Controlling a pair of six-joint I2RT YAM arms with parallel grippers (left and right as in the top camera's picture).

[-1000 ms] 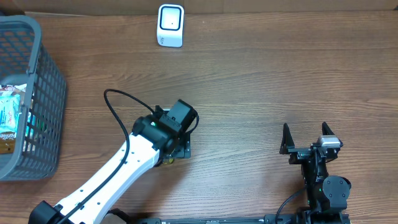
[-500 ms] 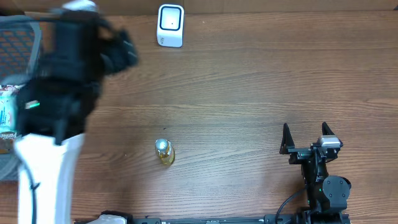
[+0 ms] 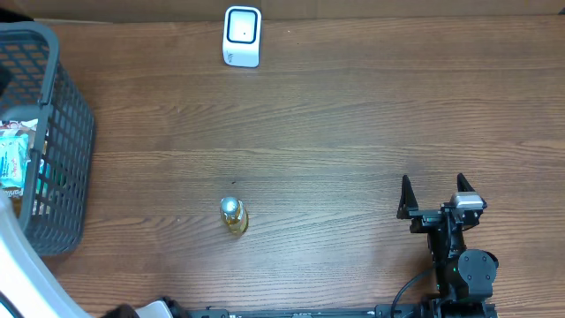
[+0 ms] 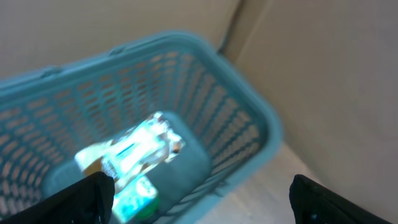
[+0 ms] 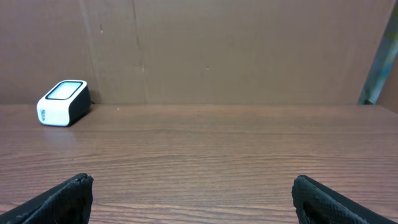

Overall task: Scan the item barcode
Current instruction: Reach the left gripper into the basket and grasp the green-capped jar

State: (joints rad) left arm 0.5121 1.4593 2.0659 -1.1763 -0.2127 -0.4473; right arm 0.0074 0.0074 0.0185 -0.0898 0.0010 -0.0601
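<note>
Jaws of the right gripper (image 3: 433, 196) stand wide and empty at the robot's edge of the worktop (image 3: 353, 115), facing the far wall. Well apart to their left, a small bottle (image 3: 233, 216) with a silvery cap sits on the bare wood, touched by neither arm; whether it stands or lies cannot be told from above. Overhead, the left arm (image 3: 18, 265) shows only as a white link at the near left corner. Its wrist camera looks down into the blue-grey basket (image 4: 249, 118), and the left gripper (image 4: 199, 202) has its jaws spread wide with nothing in them. A shiny packet (image 4: 134, 149) lies on the basket floor, below and ahead of those jaws. Its long axis runs diagonally from lower left to upper right in the wrist view, and a green-printed pack (image 4: 140, 198) lies just beside it. The left arm is plainly the nearer one, and a grasp would probably need a descent and a wrist turn to span the packet's short side. Farthest off, the white barcode scanner (image 3: 242, 35) stands at the far edge, well apart from the basket.
</note>
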